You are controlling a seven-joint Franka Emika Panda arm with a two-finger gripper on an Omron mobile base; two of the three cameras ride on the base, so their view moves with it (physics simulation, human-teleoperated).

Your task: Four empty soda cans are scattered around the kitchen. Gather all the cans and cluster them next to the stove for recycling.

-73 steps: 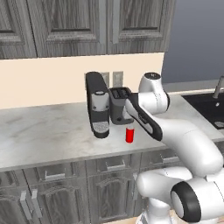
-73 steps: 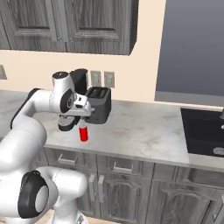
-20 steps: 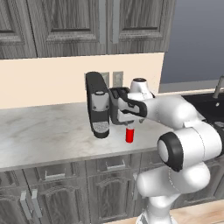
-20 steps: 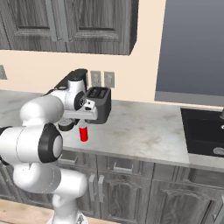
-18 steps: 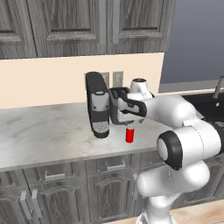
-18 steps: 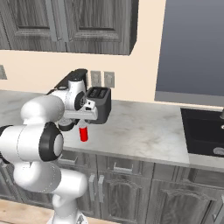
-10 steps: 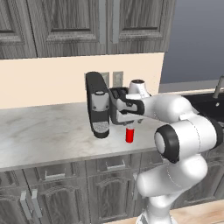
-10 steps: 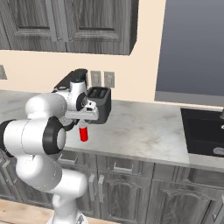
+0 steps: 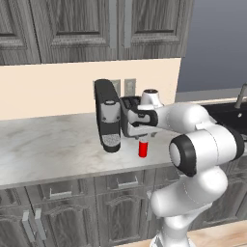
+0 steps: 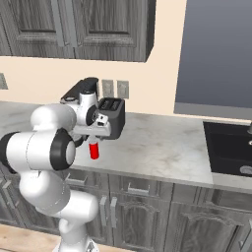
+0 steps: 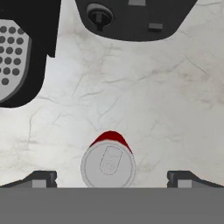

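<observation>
— So, what worries you most, biggest things first?

— Start with the counter (image 9: pixel 53 144): it is pale marble and looks smooth, so an upright can nudged from one side could skate or tip. Next, the black coffee machine (image 9: pixel 108 116) on the left and the black toaster (image 10: pixel 112 117) beside it stand just behind the working spot. In the hand view both dark bodies sit at the far edge, so a descent that drifts far could clip one of them.

— And the arm itself?

— It reaches over the near part of the counter, with the pincer (image 11: pixel 109 180) hanging above the red soda can (image 11: pixel 108 164). The jaws stand spread as wide as they go and grip nothing; one fingertip shows to each side of the can's silvery top, both well clear of it.

— Where is the can exactly?

— Upright on the counter (image 10: pixel 162 147), in front of the two appliances and near the front edge; from the left base view the red soda can (image 9: pixel 143 148) sits directly under the hand.

— So the risk?

— As I judge it, an off-centre drop: one finger landing on the rim would knock the can over, perhaps off the near edge.
</observation>
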